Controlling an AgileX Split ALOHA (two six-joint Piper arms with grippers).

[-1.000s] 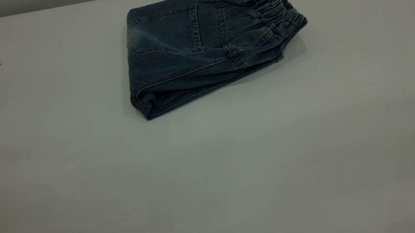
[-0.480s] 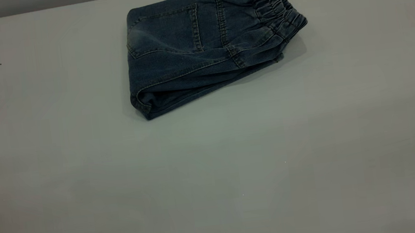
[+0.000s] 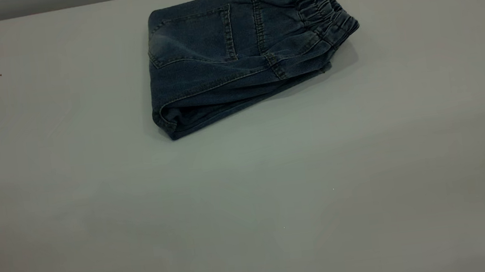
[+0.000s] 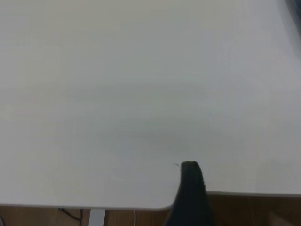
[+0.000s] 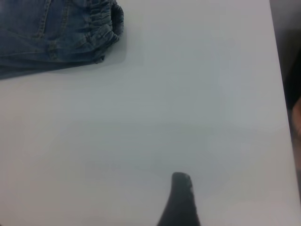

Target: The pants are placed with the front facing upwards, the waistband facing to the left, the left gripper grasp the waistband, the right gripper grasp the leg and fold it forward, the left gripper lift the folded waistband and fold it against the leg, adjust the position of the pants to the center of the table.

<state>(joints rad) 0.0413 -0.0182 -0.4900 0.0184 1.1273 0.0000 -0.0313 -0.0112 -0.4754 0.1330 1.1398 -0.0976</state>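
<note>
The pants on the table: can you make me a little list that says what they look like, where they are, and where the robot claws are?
pants: blue denim, folded into a compact stack
side facing up: patch pocket
waistband: gathered, at the right end in the exterior view
table: pale grey; pants lie near its far edge
left gripper: over bare table near a corner, touching nothing
right gripper: over bare table, apart from the pants

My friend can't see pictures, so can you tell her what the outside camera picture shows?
Small blue denim pants lie folded into a neat bundle on a big, plain, pale grey table, toward its far edge. Their ruffled elastic waistband points to the right, and a stitched patch pocket faces up. No robot claw appears in this view.
</note>
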